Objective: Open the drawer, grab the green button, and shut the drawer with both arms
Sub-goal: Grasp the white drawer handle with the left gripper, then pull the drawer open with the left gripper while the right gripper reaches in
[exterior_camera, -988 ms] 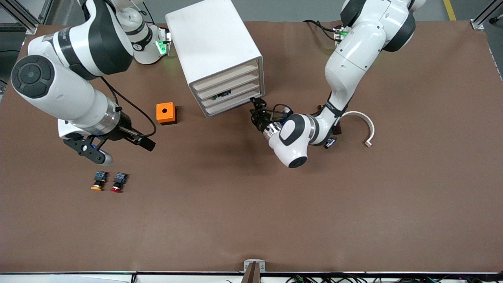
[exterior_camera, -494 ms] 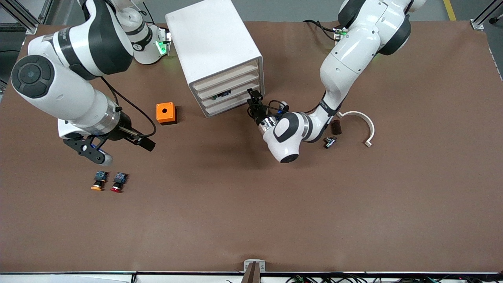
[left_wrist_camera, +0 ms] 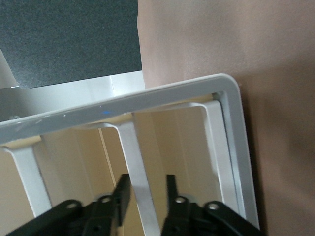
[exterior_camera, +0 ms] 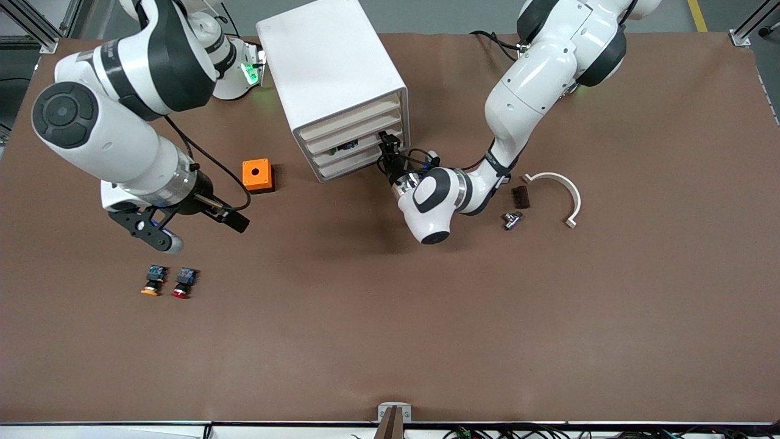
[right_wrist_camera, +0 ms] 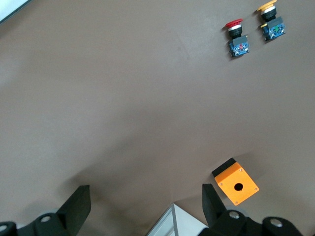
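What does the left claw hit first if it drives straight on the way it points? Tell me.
Probably the cabinet front: the left claw points at the cream front of a lower drawer, its fingers straddling a white bar there. How much gap remains is unclear.

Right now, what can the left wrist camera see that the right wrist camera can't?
Only the left wrist view shows the white cabinet close up, with its cream drawer fronts and the left gripper at a white bar on its front. Only the right wrist view shows the red-capped button, the orange-capped button, the orange box and the open right gripper over the table. Both show the brown table.
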`<state>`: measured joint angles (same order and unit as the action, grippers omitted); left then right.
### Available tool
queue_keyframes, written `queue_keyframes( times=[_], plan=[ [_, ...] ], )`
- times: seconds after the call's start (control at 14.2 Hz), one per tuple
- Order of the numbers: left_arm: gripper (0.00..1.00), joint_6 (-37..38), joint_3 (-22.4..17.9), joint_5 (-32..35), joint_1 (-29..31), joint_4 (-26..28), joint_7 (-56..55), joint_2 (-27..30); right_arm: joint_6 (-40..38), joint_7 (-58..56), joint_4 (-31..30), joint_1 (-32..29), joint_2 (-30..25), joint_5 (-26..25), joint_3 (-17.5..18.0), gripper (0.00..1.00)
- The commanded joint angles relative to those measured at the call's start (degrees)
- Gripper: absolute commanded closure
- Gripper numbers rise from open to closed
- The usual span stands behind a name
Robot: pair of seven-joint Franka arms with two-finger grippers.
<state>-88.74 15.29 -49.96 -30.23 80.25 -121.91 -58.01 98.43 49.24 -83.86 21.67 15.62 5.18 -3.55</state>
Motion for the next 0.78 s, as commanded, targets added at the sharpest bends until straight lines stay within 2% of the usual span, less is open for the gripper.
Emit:
queue_keyframes(
  times=[0.0,0.21,0.42,0.71],
  plan=[
    [0.78,0.50,0.00,-1.19,-0.80,-0.54,-0.96,-0.09,0.19,3.65,-0.25,0.74,-0.76,0.62,-0.14,0.00],
    [0.86,0.50,-0.08,-1.28,-0.62,-0.71,-2.09,-0.09,0.63,6.03,-0.25,0.74,-0.76,3.69,-0.05,0.00],
    [0.93,0.50,-0.17,-1.28,-0.45,-0.71,-4.21,-0.09,1.06,11.29,-0.25,1.27,-0.67,4.31,0.03,0.00],
    [0.93,0.50,-0.44,-1.28,0.86,-0.80,-4.21,0.00,5.37,20.52,-0.51,7.14,-0.32,3.52,0.04,0.00]
  ],
)
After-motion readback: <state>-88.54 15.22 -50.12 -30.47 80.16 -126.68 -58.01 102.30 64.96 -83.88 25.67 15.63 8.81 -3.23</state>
